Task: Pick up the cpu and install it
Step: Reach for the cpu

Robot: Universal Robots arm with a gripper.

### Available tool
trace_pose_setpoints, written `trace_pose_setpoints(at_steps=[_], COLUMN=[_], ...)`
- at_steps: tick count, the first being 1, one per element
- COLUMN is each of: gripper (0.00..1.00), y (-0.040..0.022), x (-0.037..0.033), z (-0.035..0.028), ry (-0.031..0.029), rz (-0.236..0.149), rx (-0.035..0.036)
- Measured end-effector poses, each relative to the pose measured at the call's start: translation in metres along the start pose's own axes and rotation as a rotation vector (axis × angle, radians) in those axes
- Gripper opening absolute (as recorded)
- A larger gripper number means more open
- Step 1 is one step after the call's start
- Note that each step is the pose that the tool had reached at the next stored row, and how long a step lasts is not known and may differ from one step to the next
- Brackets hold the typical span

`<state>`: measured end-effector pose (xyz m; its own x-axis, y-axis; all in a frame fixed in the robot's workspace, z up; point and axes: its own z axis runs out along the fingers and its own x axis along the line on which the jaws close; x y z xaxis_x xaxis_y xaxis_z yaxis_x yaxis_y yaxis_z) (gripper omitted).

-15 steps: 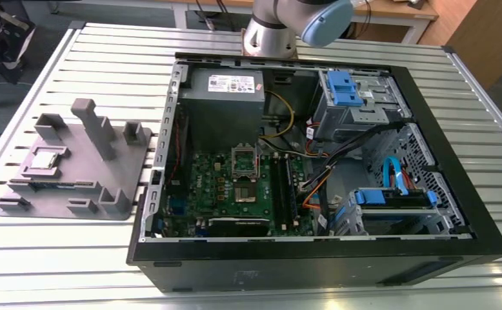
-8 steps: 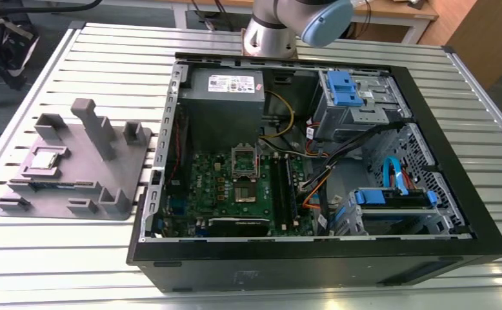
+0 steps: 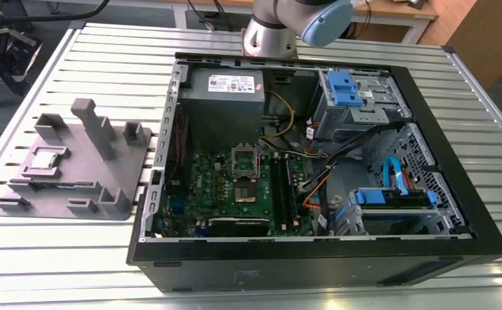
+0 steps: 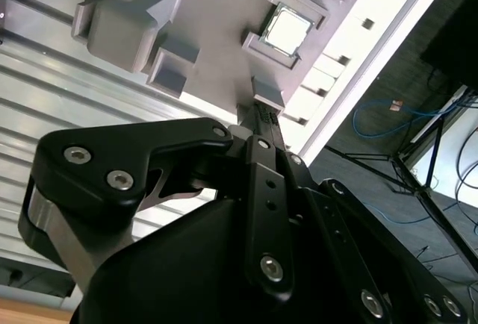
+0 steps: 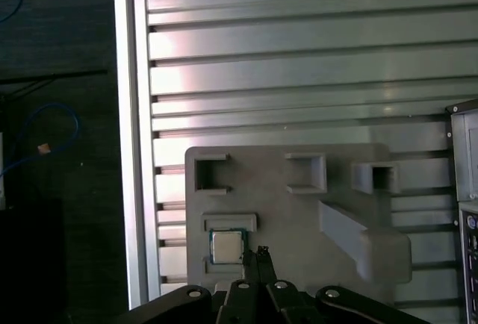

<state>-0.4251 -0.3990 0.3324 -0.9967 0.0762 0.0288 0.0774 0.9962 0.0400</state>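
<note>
slatted counter (image 5: 299,78) ran open beyond the holder (image 5: 284,212); the cpu (image 5: 226,246) sat in its recess near the counter's edge, the tool (image 5: 258,252), pressed together, hanging near it.

The cpu (image 3: 46,159) rests on the holder (image 3: 79,177), at the exterior view's left of the computer case (image 3: 320,265).

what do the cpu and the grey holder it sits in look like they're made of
cpu: metal top, apparently; silvery and glossy, it glares bright in the second wrist view. Grey holder: likely plastic, matte; dull, even colour, no shine.
</note>
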Motion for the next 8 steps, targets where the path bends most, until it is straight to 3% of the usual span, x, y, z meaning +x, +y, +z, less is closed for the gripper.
trace_pose_setpoints(at_steps=[8], gripper=[0.11], y=[-0.0007], x=[0.0009], z=[0.0121], ry=[0.0], rz=[0.0], rx=[0.0004])
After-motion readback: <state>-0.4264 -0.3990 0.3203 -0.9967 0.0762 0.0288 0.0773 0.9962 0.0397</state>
